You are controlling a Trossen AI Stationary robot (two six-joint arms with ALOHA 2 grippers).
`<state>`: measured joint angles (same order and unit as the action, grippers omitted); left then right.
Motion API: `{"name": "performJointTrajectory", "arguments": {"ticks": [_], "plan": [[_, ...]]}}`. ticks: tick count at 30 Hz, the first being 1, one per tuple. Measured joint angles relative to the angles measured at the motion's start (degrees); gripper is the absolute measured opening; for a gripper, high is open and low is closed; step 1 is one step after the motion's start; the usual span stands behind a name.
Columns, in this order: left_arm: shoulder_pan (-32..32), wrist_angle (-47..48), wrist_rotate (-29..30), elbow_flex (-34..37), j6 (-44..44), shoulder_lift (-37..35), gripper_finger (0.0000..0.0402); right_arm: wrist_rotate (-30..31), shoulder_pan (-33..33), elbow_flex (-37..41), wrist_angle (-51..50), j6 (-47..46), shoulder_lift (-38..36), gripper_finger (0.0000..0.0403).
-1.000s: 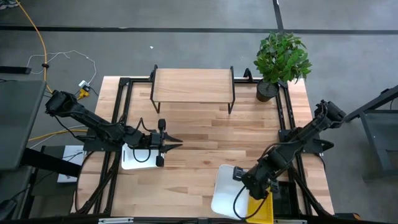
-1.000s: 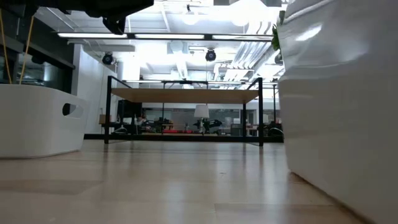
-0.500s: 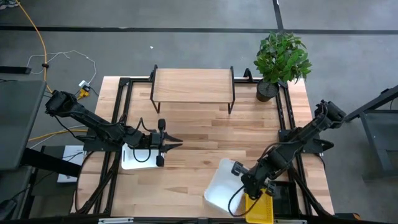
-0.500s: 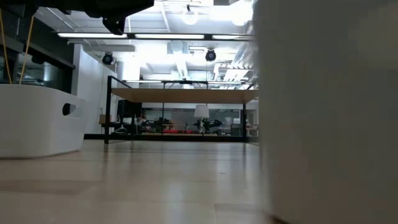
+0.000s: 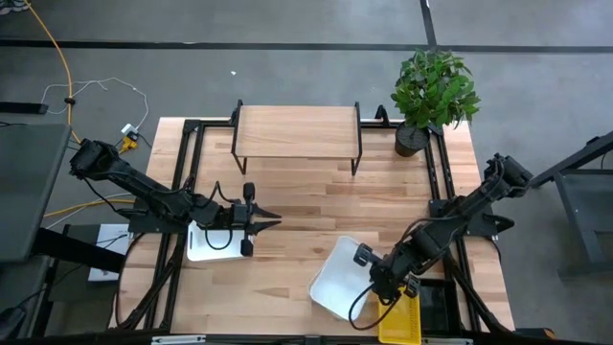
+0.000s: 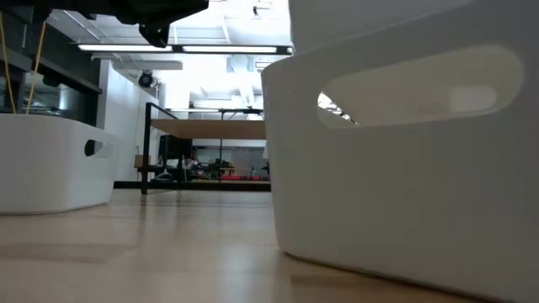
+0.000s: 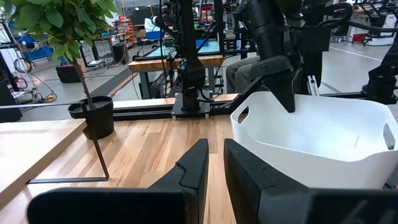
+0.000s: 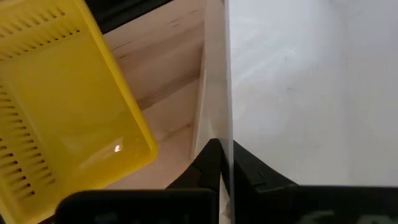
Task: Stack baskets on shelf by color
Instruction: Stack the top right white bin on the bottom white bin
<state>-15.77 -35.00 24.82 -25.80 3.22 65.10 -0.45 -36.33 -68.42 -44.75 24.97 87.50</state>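
A white basket [image 5: 337,281] sits skewed near the table's near edge, with my right gripper [image 5: 381,278] shut on its right-hand wall. In the low view it [image 6: 404,160] fills the right side, a handle slot showing. A yellow mesh basket [image 5: 400,321] lies on its base by the near right corner, just beside it [image 8: 62,99]. A second white basket [image 5: 213,242] rests on the table at the left, under my left arm. My left gripper [image 5: 273,222] hovers past it, slightly open and empty. The shelf [image 5: 297,131] stands at the far edge, its top bare. My right gripper pinches the white basket's right-hand wall at its rim [image 8: 226,118], one finger inside the basket [image 8: 252,171] and one outside [image 8: 208,163]. The fingers come from above, slanting down from the table's right. Whether the base is off the table I cannot tell.
A potted plant [image 5: 433,88] stands at the far right corner next to the shelf. Bare wood [image 5: 316,206] lies between the shelf and the baskets. Black frame rails [image 5: 182,182] run along both table sides.
My right gripper has moved toward the table's left and slightly toward the far edge, keeping its hold. The white basket has come with it and turned about, now lying skewed to the table's edges. More of the yellow basket shows beside it.
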Motion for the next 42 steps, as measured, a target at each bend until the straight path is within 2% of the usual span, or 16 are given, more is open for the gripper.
{"name": "performJointTrajectory", "arguments": {"ticks": [5,20,26,32,42], "plan": [[0.0,0.0,0.1,0.0,0.0,0.0,0.0042,-2.6,1.3,0.0,0.0,-0.5,0.0,0.0000],[0.0,0.0,0.0,0.0,0.0,0.0,0.0042,-5.5,2.3,0.0,0.8,-5.5,0.0,0.0000],[0.0,0.0,0.0,0.0,0.0,0.0,0.0042,-7.6,2.4,0.0,2.9,-5.2,0.0,0.0000],[0.0,0.0,0.0,0.0,0.0,0.0,0.0042,-7.6,2.4,0.0,2.9,-1.2,0.0,0.0000],[0.0,0.0,0.0,0.0,0.0,0.0,0.0042,-8.0,2.4,0.0,3.3,-1.0,0.0,0.0000]]}}
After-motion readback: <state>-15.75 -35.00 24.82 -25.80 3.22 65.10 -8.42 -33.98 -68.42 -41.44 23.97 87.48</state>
